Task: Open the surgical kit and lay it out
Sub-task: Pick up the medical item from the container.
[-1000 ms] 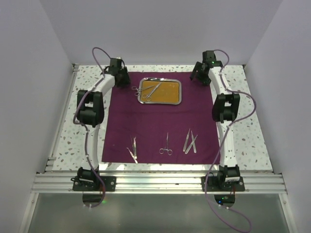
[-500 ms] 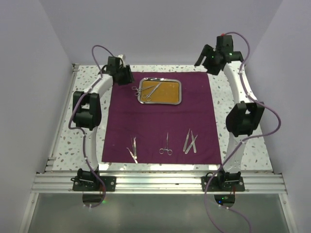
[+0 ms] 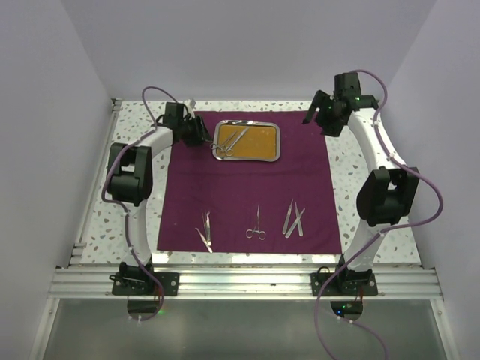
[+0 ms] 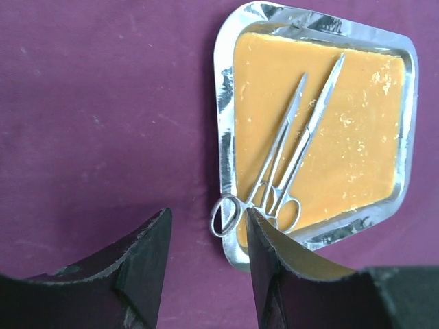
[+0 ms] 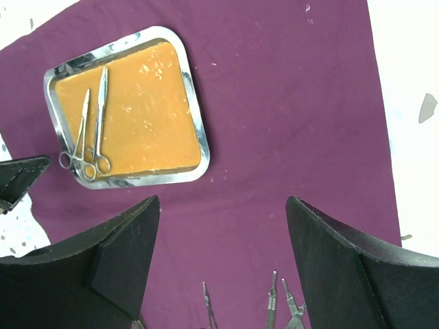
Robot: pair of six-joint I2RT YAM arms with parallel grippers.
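The dark purple cloth (image 3: 247, 187) lies spread flat on the table. The steel tray (image 3: 276, 132) with its orange-brown liner sits at the cloth's far end and holds two pairs of scissors (image 3: 231, 140), one of whose handle rings (image 4: 226, 214) hangs over the tray's rim. My left gripper (image 3: 204, 139) (image 4: 207, 236) is open, low at the tray's left edge, with the rings just ahead of its jaws. My right gripper (image 3: 310, 116) (image 5: 221, 226) is open, empty and raised over the cloth's far right corner. Tweezers (image 3: 205, 229), scissors (image 3: 256, 224) and forceps (image 3: 294, 218) lie along the cloth's near edge.
The speckled white table (image 3: 338, 235) shows around the cloth. White walls close in the left, right and back. An aluminium rail (image 3: 240, 283) runs along the near edge, where both arm bases are bolted.
My left gripper has moved right to the tray's left edge. My right arm has lifted and swung out to the right, away from the cloth's far corner.
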